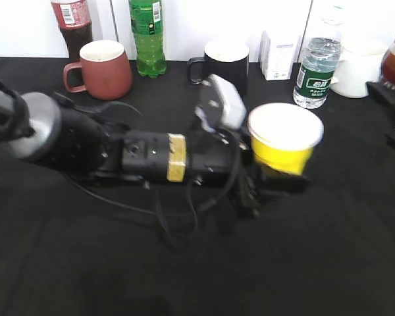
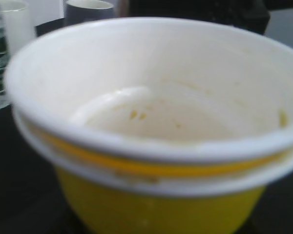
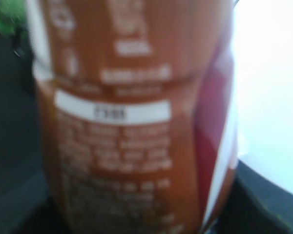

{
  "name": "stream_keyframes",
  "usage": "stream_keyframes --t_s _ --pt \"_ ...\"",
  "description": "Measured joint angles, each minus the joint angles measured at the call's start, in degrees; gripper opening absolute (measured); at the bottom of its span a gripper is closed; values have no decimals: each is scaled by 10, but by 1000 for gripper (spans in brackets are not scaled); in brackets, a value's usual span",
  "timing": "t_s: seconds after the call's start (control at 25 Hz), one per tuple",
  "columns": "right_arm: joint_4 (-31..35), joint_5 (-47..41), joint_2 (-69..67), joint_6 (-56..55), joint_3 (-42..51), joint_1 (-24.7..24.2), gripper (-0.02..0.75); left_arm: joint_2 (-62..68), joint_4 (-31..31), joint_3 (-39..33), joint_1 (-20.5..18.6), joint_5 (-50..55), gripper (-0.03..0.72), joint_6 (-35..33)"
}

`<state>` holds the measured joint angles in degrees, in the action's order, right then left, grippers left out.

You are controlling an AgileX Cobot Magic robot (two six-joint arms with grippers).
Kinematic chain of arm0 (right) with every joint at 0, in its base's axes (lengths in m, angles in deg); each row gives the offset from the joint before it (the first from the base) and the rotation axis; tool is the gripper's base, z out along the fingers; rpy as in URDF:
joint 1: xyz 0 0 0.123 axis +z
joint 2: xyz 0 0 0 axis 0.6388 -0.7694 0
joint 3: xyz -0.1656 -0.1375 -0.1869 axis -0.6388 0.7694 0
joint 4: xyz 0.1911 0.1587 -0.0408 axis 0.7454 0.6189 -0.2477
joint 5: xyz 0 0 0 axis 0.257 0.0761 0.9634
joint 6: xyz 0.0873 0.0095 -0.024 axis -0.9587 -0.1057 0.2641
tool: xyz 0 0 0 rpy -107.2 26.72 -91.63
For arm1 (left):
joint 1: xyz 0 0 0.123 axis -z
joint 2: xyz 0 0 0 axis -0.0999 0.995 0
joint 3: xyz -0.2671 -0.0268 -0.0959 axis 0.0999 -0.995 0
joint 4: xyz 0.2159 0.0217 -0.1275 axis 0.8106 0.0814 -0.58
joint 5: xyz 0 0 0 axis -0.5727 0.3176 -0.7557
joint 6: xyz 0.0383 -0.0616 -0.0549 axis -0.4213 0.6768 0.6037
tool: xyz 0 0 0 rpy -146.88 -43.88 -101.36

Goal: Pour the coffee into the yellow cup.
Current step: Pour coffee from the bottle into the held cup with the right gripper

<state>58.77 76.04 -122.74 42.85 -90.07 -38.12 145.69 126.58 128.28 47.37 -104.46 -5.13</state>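
I judge the pour not yet begun: the yellow cup (image 1: 284, 139) is held upright above the black worktop (image 1: 184, 270), and my left wrist view shows its white inside dry. The left fingers (image 1: 276, 179) sit at its base; they grip it. The coffee (image 3: 132, 117) fills my right wrist view, fingers hidden. Tilting the bottle over the cup remains.
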Motion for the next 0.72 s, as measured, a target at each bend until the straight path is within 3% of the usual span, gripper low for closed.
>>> stream_keyframes --t_s 0.28,0.72 --pt "0 -1 16 137 0 0 540 0 20 36 30 30 440 0" --pt "0 38 -11 360 0 0 540 0 28 37 31 30 440 0"
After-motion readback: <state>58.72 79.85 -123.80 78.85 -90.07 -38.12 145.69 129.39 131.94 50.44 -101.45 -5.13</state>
